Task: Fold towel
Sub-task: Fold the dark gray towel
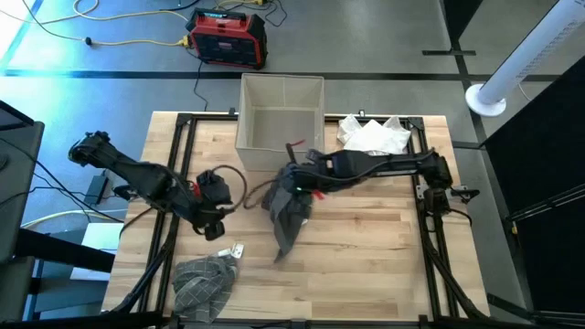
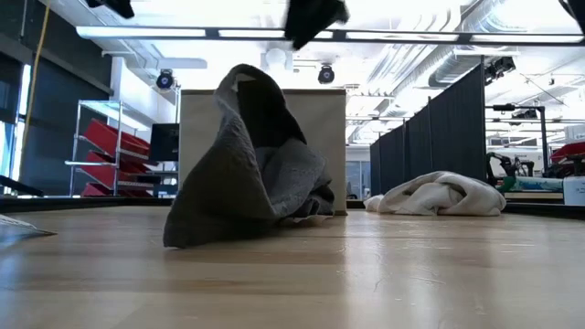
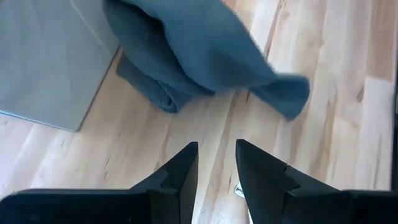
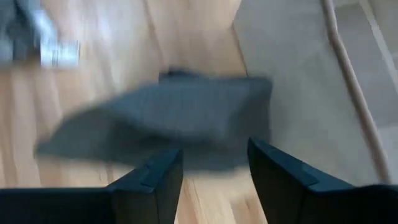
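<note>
A dark grey towel (image 1: 291, 208) is seen heaped on the wooden table (image 1: 366, 247), directly beneath the right gripper (image 4: 214, 163), whose jaws are parted with nothing between them; the cloth lies just past and below the fingertips, apart from them. From table height, the towel is shown standing in a soft peak, one flap draped over the rest, in front of a pale fabric bin (image 1: 281, 111). In the overhead view one narrow tail of cloth is trailed toward the table's near edge.

The towel is judged to be light, limp and thick-piled; it is likely to sag and bunch when lifted, and it is not fragile or slippery. A corner or a free hem would be the best place to be pinched, since a grip on the heap's middle would gather several layers at once. The trailing tail looks the easiest end to find.

The left gripper (image 3: 216, 155) is held well above bare wood, its jaws slightly apart and empty, with the towel ahead of the tips and well clear of them. Elsewhere, a white cloth (image 1: 375, 135) and a checked grey cloth (image 1: 203, 281) are seen lying untouched.
</note>
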Robot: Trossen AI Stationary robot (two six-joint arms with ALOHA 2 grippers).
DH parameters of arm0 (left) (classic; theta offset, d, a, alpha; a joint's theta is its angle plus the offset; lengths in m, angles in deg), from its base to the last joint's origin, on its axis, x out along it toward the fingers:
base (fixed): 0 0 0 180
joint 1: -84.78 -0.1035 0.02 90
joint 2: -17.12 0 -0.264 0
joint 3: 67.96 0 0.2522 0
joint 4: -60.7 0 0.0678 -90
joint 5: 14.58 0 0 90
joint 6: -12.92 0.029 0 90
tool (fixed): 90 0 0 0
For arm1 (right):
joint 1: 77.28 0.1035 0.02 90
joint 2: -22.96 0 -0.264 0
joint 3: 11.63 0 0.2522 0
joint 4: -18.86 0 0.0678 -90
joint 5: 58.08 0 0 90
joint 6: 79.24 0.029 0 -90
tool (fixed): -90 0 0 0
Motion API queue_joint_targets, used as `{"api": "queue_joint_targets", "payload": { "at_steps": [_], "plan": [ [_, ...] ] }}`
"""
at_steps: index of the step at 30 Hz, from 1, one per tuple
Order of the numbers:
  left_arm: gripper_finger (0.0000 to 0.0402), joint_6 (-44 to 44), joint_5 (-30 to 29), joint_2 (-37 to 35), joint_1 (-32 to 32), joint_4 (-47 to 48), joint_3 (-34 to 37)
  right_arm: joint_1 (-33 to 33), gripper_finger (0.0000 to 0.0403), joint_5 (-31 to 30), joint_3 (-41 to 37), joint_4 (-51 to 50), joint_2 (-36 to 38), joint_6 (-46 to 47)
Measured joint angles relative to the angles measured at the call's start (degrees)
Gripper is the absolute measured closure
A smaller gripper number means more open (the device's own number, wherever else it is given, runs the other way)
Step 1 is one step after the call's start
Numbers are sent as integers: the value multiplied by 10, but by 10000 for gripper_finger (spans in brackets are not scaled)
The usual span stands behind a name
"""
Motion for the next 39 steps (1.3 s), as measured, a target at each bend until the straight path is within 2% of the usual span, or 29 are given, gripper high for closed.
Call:
{"api": "queue_joint_targets", "payload": {
  "at_steps": [4,10,13,16,18,24,35,39],
  "plan": [
    [300,15,15,29,12,1,0,19,232,0,0,-90,25,-41],
    [300,17,42,39,26,1,0,23,246,5,-1,-59,33,-116],
    [300,-2,44,31,34,1,0,9,257,19,-47,7,41,-140],
    [300,-27,48,22,46,1,0,-4,266,50,-140,93,57,-148],
    [300,-48,52,16,58,1,0,-7,272,48,-212,147,72,-154],
    [300,-67,49,15,92,2,0,-5,281,-55,-376,344,92,-219],
    [300,-80,30,16,93,3,0,-47,279,-75,-500,575,92,-229],
    [300,-81,20,16,92,3,0,-64,288,-75,-507,600,90,-207]
  ]
}}
